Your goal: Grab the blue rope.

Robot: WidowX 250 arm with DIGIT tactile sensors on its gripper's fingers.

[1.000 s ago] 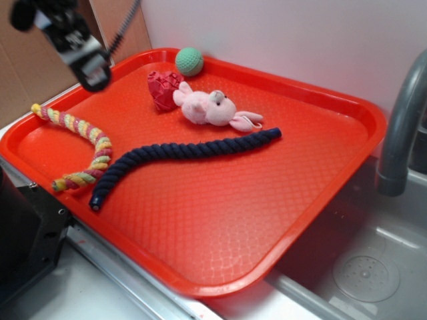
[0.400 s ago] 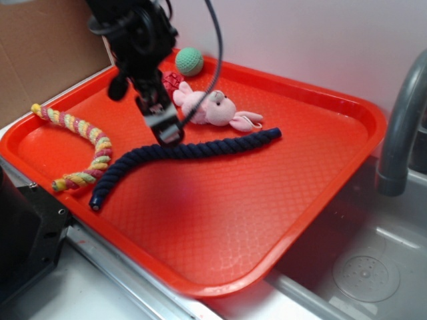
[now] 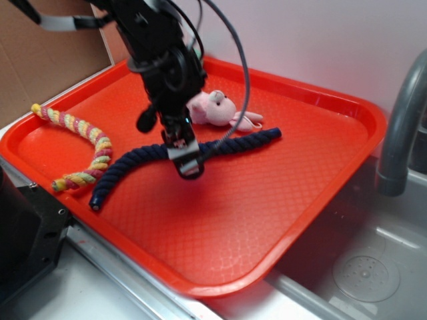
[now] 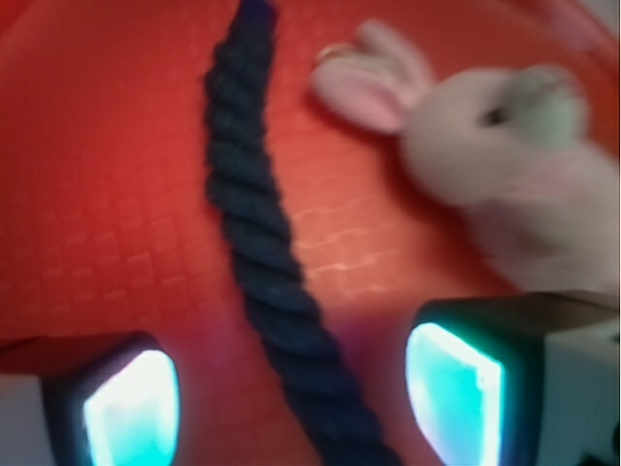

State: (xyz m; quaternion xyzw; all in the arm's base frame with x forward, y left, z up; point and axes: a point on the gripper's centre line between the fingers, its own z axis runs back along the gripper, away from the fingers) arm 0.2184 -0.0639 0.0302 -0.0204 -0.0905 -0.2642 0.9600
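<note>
Arm's swung in from the tray's far corner; gripper (image 4: 291, 383) jaws apart (not closed yet), straddling the thick navy twisted rope (image 4: 262, 243).

The arm (image 3: 157, 50) is glossy black, built of rounded, blocky segments, with thin black cables (image 3: 230, 60) looping from its 12 o'clock end. In the wrist view the gripper (image 4: 291, 393) has dark fingers (image 4: 116, 403) with glowing cyan pads.
</note>
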